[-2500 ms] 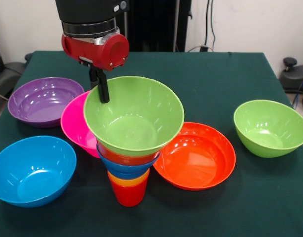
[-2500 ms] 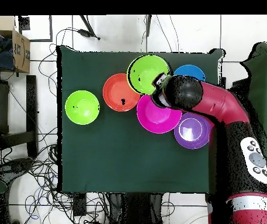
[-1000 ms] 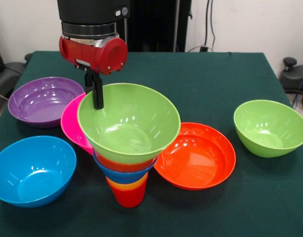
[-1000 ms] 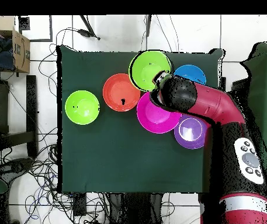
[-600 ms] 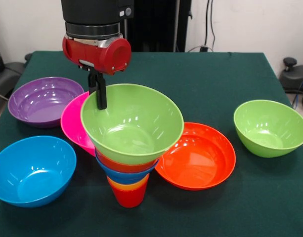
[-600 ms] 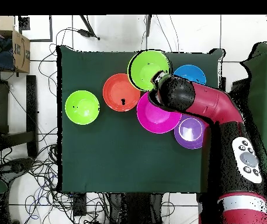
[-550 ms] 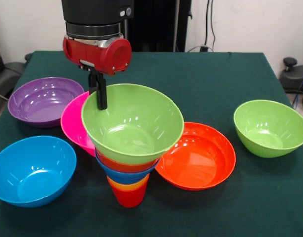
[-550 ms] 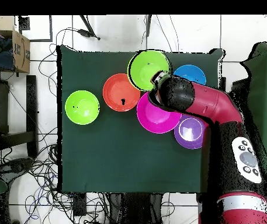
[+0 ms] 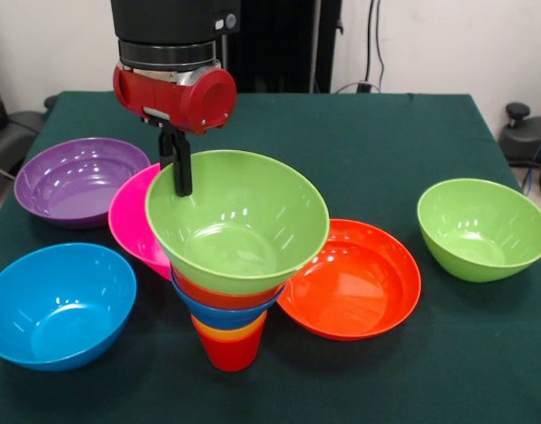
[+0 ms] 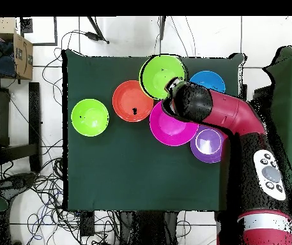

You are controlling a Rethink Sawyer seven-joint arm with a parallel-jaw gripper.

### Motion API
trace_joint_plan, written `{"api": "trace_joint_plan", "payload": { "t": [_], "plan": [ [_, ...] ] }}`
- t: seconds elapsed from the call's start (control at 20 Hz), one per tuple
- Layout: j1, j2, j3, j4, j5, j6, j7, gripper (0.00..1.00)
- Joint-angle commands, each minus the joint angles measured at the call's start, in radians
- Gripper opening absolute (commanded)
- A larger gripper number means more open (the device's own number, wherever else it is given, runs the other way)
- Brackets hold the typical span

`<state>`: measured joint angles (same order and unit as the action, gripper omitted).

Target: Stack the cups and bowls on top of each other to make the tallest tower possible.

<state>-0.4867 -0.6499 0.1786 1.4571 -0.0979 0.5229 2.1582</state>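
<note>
On the green-covered bench [image 9: 402, 124] we see the red and black arm [image 10: 234, 118] reaching down to the tower [image 9: 235, 265], which stands near the front edge in the front view. The gripper [image 9: 181, 168] hangs at the rim of the tower's top lime green bowl [image 9: 239, 221]; one dark finger lies against that rim, and the fingers are closed on it. Around the tower lie the loose bowls. The large orange-red bowl [image 9: 354, 278] sits just beside the tower on the picture's right, and the large pink bowl [image 9: 129, 221] sits behind the tower on the left, partly hidden by it. The purple bowl [image 9: 76, 181] touches or nearly touches the pink one, farther back. The light blue bowl [image 9: 58, 305] rests near the front left corner. The second lime green bowl [image 9: 484, 228] stands well apart on the right. Under the tower's top bowl we see a small orange-red bowl [image 9: 226, 289], then a small blue bowl [image 9: 224, 311], then the orange cup [image 9: 228, 327], with the red cup [image 9: 229, 350] lowest, standing on the bench.
</note>
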Motion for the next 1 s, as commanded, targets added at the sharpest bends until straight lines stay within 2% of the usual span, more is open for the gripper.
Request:
{"api": "trace_joint_plan", "payload": {
  "t": [0.05,0.85,0.9,1.0],
  "plan": [
    [0.02,0.046,0.014,0.004,-0.004,-0.001,0.061,0.0],
    [0.021,0.05,0.015,-0.003,0.001,0.003,0.063,0.0],
    [0.022,0.05,0.013,-0.006,0.001,0.004,0.063,1.0],
    [0.023,0.052,0.013,-0.009,0.0,0.007,0.061,1.0]
  ]
}}
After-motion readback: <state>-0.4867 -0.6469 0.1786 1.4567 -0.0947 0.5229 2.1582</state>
